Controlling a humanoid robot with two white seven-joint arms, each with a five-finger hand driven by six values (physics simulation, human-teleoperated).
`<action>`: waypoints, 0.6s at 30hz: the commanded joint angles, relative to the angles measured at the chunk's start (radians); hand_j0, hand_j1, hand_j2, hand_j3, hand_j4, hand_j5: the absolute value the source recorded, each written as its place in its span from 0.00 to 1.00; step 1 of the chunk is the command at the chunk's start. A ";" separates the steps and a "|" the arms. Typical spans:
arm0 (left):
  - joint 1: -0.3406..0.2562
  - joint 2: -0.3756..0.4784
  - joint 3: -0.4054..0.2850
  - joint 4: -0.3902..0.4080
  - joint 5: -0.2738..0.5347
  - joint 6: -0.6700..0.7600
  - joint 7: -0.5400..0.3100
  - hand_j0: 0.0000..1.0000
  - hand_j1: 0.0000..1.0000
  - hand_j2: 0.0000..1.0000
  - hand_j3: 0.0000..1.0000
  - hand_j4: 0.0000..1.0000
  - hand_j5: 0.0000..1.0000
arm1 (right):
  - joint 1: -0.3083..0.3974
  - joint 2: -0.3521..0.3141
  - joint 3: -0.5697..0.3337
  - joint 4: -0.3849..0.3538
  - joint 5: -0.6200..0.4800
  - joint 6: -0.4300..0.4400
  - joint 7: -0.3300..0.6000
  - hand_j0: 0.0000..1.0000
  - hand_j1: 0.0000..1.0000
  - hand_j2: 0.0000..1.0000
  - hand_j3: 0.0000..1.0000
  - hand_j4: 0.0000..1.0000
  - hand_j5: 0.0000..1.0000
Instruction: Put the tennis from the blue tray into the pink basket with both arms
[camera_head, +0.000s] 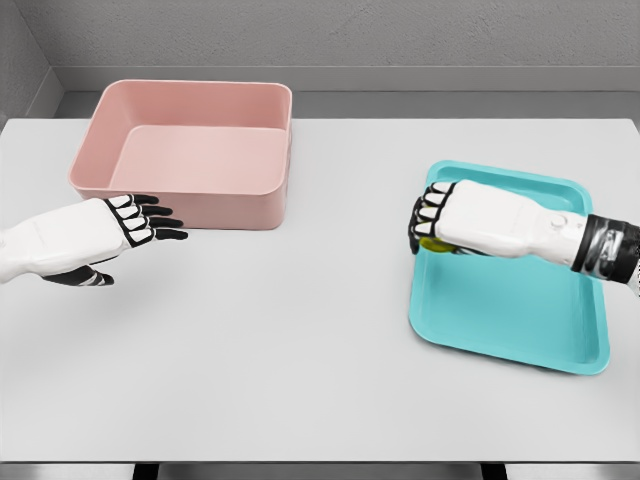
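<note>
My right hand (432, 222) holds the tennis ball (434, 243) lifted over the blue tray's left rim; I should carry it left, firmly wrapped. Left hand (140, 220) waits open beside the pink basket (190, 205).

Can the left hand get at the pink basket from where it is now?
Probably yes. The left hand hovers open just in front of the pink basket near its front wall, and nothing lies between them on the table.

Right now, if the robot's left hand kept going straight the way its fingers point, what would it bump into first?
Probably nothing: the left hand points right over bare table, just in front of the pink basket. Depth is unclear, so it might graze it.
</note>
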 joint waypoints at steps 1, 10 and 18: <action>0.000 0.001 0.000 0.000 0.007 0.001 0.001 1.00 1.00 1.00 1.00 1.00 1.00 | 0.000 0.034 0.002 0.000 0.013 0.002 0.005 0.44 0.44 0.44 0.44 0.44 0.44; 0.000 0.001 0.000 0.000 0.005 0.001 0.001 1.00 1.00 1.00 1.00 1.00 1.00 | -0.026 0.130 0.045 0.000 0.081 0.002 0.019 0.44 0.44 0.44 0.44 0.44 0.44; 0.000 0.000 0.000 0.000 -0.001 0.001 -0.001 1.00 1.00 1.00 1.00 1.00 1.00 | -0.064 0.206 0.126 0.000 0.141 0.002 0.020 0.44 0.44 0.44 0.44 0.44 0.44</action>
